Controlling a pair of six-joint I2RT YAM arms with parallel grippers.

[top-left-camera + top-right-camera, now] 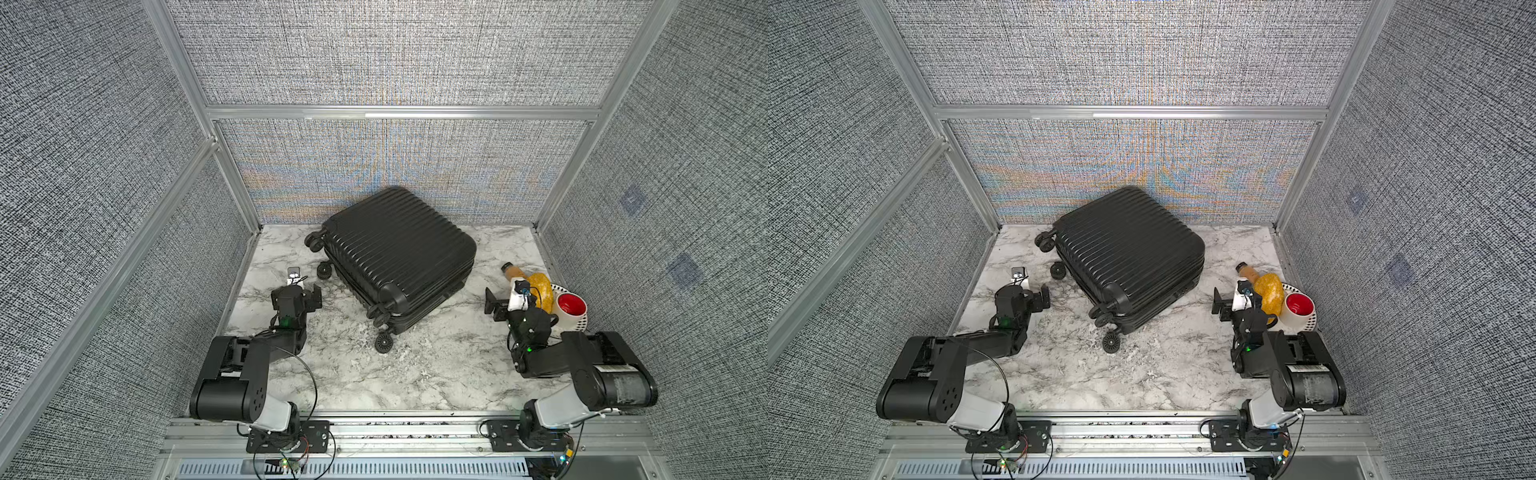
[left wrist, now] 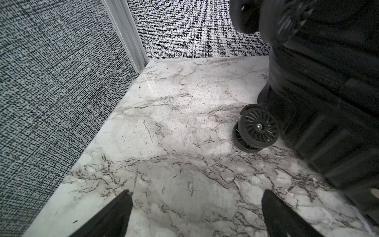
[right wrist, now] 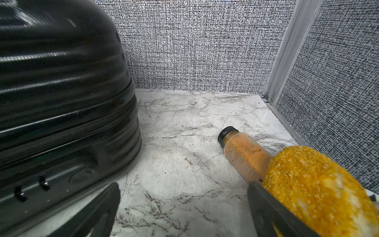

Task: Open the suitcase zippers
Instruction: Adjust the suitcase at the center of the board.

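Note:
The black ribbed suitcase point(image 1: 399, 249) point(image 1: 1129, 249) lies flat and shut on the marble table, wheels toward the left arm. Its zipper track point(image 3: 82, 129) point(image 2: 320, 71) runs closed along the seam between the two shells. Two small dark tabs point(image 3: 44, 182) stick out of the lower shell. My left gripper point(image 1: 305, 284) point(image 1: 1030, 284) point(image 2: 196, 192) hangs open and holds nothing, left of the case by a wheel point(image 2: 258, 128). My right gripper point(image 1: 508, 293) point(image 1: 1231, 294) point(image 3: 184, 185) is open and holds nothing, right of the case.
A bottle of orange powder point(image 1: 513, 272) point(image 3: 244, 153) lies beside the right gripper. A yellow bread roll point(image 1: 540, 291) point(image 3: 315, 184) touches its outer finger. A red-lined white cup point(image 1: 571, 307) stands on a white plate point(image 1: 582, 322). Fabric walls close three sides.

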